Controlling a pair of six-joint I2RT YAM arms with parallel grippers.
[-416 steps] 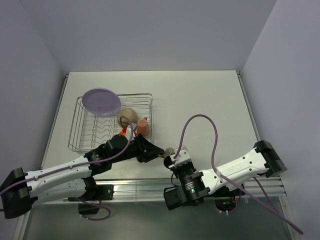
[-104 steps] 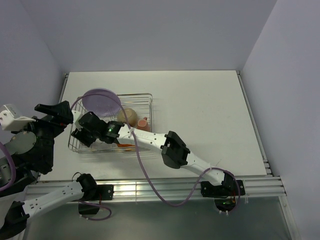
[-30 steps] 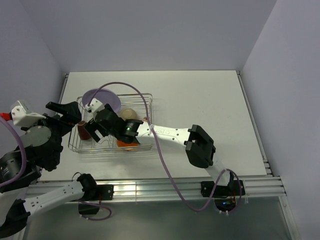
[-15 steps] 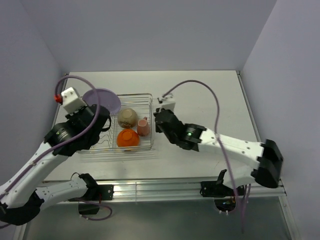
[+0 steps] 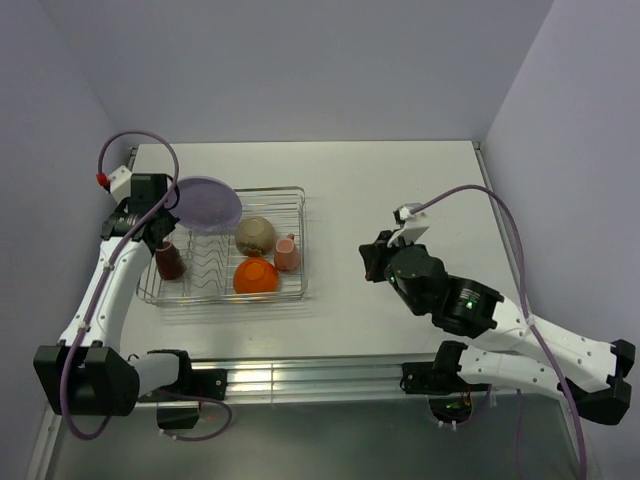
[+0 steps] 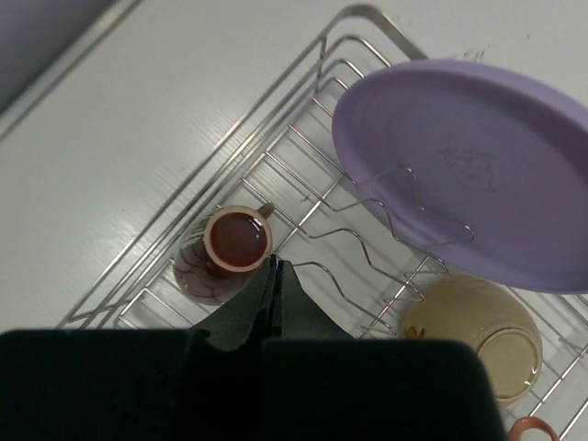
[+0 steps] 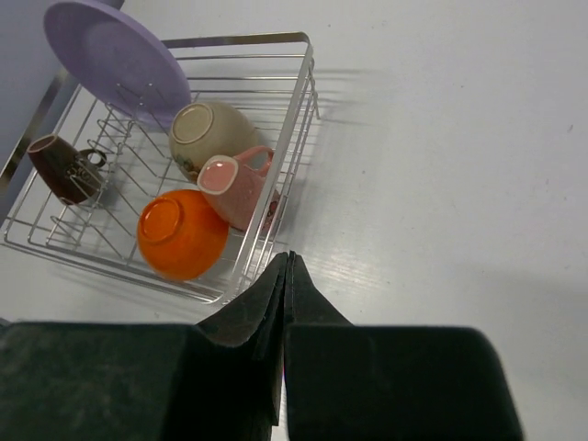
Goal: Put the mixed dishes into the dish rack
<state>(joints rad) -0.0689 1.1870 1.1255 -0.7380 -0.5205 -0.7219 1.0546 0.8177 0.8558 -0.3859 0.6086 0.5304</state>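
The dish rack [image 5: 226, 298] stands at the table's left. In it the lilac plate [image 5: 205, 203] leans on edge at the back, with the beige bowl [image 5: 256, 235], the orange bowl [image 5: 256, 276] upside down, the pink cup [image 5: 288, 254] and the dark cup [image 5: 169, 261]. My left gripper [image 5: 160, 232] hangs shut and empty over the rack's left end, its tips [image 6: 274, 262] just beside the dark cup [image 6: 237, 241]. My right gripper [image 5: 372, 262] is shut and empty over bare table right of the rack, tips [image 7: 287, 257] off the rack's near right corner.
A metal rail [image 5: 300, 375] runs along the near table edge. Grey walls close in the left, back and right. Purple cables loop above both arms. White table [image 5: 420, 190] stretches right of the rack.
Both arms have moved apart. The right arm swung out to the right over the table, the left arm to the rack's left end. Both grippers now stand shut.
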